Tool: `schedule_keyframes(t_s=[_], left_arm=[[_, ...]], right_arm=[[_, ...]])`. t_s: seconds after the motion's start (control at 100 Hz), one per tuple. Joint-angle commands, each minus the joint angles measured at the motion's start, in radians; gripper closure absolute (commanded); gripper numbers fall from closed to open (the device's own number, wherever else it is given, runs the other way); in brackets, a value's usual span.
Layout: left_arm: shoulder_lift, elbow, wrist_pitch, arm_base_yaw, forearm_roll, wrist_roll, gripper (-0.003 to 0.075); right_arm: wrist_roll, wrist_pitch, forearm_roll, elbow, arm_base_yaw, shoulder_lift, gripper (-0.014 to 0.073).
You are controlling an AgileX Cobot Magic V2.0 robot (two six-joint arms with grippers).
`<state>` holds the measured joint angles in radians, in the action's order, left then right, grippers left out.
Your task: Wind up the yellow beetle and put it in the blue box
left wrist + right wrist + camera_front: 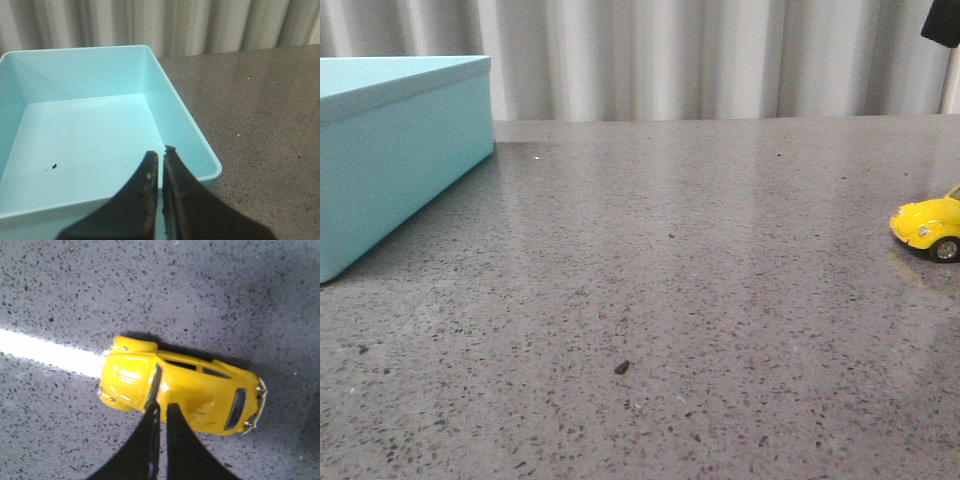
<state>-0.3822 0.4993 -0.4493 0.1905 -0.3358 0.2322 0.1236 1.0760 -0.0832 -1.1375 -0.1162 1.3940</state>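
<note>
Plainly, my right claw hung pressed together above the yellow beetle on the counter; descending unspread, I judged, would knock it rolling away.

Both of the robot's claws are drawn nearly shut, each seen from its own wrist camera. The left claw points forward, nearly level, with its two dark, tapered fingers side by side, only a thin slit between their tips, poised over the open blue box and gripping nothing. The right claw hangs above the roof of the yellow beetle, its black fingers likewise pressed almost together and clasping nothing. In the front view, only a dark fragment of the right arm shows, well above the beetle.
</note>
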Motion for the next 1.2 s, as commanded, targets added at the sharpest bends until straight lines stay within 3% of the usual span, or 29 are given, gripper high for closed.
schedule_keyframes(t_s=[0.0, 0.78, 1.19], left_arm=[[-0.016, 0.039, 0.066, 0.005, -0.020, -0.003, 0.0741], [-0.016, 0.039, 0.066, 0.005, -0.020, -0.003, 0.0741], [-0.016, 0.039, 0.066, 0.005, -0.020, -0.003, 0.0741]], right_arm=[[-0.011, -0.019, 0.026, -0.029, 0.006, -0.021, 0.0645], [-0.018, -0.129, 0.031, 0.066, 0.006, -0.017, 0.0645], [-0.018, -0.119, 0.031, 0.066, 0.006, -0.011, 0.0645]])
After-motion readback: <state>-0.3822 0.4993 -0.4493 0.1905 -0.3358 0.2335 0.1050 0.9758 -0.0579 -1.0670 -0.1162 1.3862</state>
